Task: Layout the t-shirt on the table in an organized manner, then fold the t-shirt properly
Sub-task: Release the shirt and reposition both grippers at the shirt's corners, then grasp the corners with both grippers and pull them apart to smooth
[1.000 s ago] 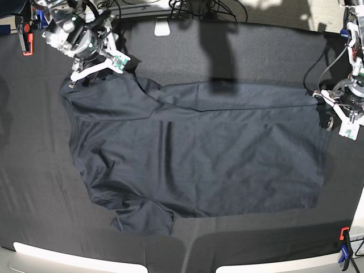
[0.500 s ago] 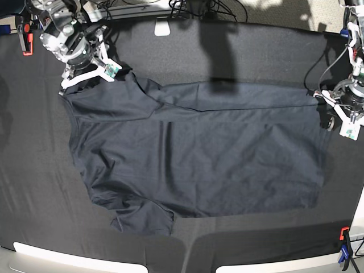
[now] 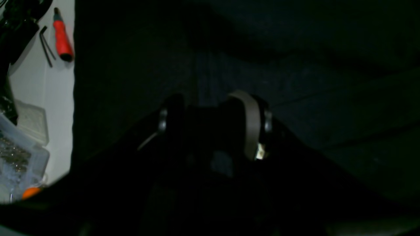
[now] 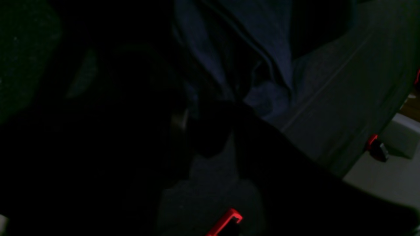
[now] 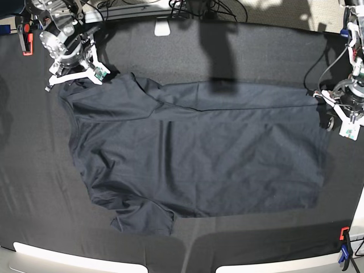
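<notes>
- Lower frame: the t-shirt [image 5: 193, 159] lies spread on the table [image 5: 34, 187], one sleeve bunched.
- Right edge: my left gripper [image 5: 343, 115] idles, jaws spread.
- Upper left: my right gripper [image 5: 75, 75] has dragged the shoulder corner outward while narrowing; I cannot tell its grip. Layout is progressing.

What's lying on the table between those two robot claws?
The t-shirt spreads between the right gripper and left gripper in the base view.
</notes>
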Motion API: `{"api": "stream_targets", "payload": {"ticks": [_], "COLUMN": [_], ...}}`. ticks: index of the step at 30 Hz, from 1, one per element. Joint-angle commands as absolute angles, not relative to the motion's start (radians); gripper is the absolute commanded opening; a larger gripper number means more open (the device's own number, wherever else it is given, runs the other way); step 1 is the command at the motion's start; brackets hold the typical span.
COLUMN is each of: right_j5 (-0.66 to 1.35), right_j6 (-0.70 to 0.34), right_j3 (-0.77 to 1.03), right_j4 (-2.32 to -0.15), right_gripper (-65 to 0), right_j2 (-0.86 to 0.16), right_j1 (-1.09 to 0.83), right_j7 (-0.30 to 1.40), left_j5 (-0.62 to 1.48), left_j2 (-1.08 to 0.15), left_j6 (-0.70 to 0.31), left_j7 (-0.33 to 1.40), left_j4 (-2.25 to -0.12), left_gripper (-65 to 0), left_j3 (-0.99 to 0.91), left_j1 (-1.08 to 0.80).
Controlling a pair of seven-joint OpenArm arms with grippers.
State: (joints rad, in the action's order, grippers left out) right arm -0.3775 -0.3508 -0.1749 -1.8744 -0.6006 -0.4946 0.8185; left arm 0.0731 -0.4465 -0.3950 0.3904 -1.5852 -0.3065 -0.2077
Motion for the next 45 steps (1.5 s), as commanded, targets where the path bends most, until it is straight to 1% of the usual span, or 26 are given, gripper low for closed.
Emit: {"api": "stream_targets", "payload": {"ticks": [1, 3, 4, 6, 8, 9, 11, 13, 14, 17, 19, 21, 23, 27, 31, 33, 37, 39, 45], "right_j5": [-0.393, -0.393, -0.393, -0.394, -0.394, -0.394, -0.394, -0.393, -0.393, -0.393, -0.393, -0.392, -0.386, -0.382, -0.382, -0.382, -0.382, -0.382, -0.382], "right_j6": [-0.348, -0.348, -0.348, -0.348, -0.348, -0.348, -0.348, -0.348, -0.348, -0.348, -0.348, -0.348, -0.348, -0.348, -0.348, -0.348, -0.348, -0.348, -0.348], "right_j3": [-0.170, -0.170, -0.170, -0.170, -0.170, -0.170, -0.170, -0.170, -0.170, -0.170, -0.170, -0.170, -0.170, -0.170, -0.170, -0.170, -0.170, -0.170, -0.170], "right_j4": [-1.880, -1.880, -1.880, -1.881, -1.881, -1.881, -1.881, -1.881, -1.881, -1.881, -1.881, -1.881, -1.881, -1.881, -1.881, -1.881, -1.881, -1.881, -1.881], "right_gripper": [-51.9, -61.7, -65.0, -65.0, -65.0, -65.0, -65.0, -65.0, -65.0, -65.0, -65.0, -65.0, -65.0, -65.0, -65.0, -65.0, -65.0, -65.0, -65.0], "right_j2": [-0.615, -0.615, -0.615, -0.615, -0.615, -0.615, -0.615, -0.615, -0.615, -0.615, -0.615, -0.615, -0.614, -0.612, -0.612, -0.612, -0.612, -0.612, -0.612], "right_j1": [-0.496, -0.496, -0.496, -0.496, -0.496, -0.496, -0.496, -0.495, -0.493, -0.487, -0.476, -0.462, -0.449, -0.444, -0.445, -0.445, -0.445, -0.447, -0.447], "right_j7": [0.823, 0.814, 0.807, 0.793, 0.780, 0.779, 0.778, 0.772, 0.767, 0.766, 0.766, 0.766, 0.767, 0.767, 0.768, 0.770, 0.803, 0.820, 0.820], "left_j5": [0.078, 0.078, 0.078, 0.076, 0.031, -0.009, -0.063, -0.059, -0.060, -0.063, -0.064, -0.064, -0.092, -0.225, -0.247, -0.279, -0.369, -0.401, -0.403], "left_j2": [-0.466, -0.466, -0.466, -0.466, -0.469, -0.472, -0.493, -0.542, -0.571, -0.670, -0.736, -0.788, -0.820, -0.832, -0.832, -0.831, -0.831, -0.831, -0.831], "left_j6": [-0.388, -0.388, -0.388, -0.389, -0.400, -0.421, -0.500, -0.576, -0.596, -0.611, -0.654, -0.669, -0.667, -0.660, -0.557, -0.537, -0.453, -0.442, -0.432], "left_j7": [0.366, 0.366, 0.366, 0.367, 0.366, 0.367, 0.366, 0.344, 0.322, 0.279, 0.265, 0.239, 0.187, 0.125, 0.126, 0.126, 0.134, 0.138, 0.141], "left_j4": [-1.604, -1.604, -1.604, -1.604, -1.604, -1.605, -1.606, -1.621, -1.636, -1.696, -1.737, -1.764, -1.767, -1.756, -1.738, -1.720, -1.650, -1.605, -1.507], "left_gripper": [-42.0, -42.0, -42.0, -42.0, -42.0, -42.0, -42.0, -42.0, -42.2, -42.7, -42.7, -43.3, -43.3, -43.3, -43.3, -43.3, -43.3, -43.3, -43.3], "left_j3": [-0.315, -0.315, -0.315, -0.315, -0.315, -0.315, -0.315, -0.311, -0.311, -0.311, -0.311, -0.311, -0.310, -0.273, -0.187, -0.134, -0.040, -0.002, 0.063], "left_j1": [-0.199, -0.199, -0.199, -0.200, -0.202, -0.202, -0.209, -0.234, -0.254, -0.335, -0.398, -0.461, -0.508, -0.531, -0.524, -0.508, -0.446, -0.410, -0.339]}}
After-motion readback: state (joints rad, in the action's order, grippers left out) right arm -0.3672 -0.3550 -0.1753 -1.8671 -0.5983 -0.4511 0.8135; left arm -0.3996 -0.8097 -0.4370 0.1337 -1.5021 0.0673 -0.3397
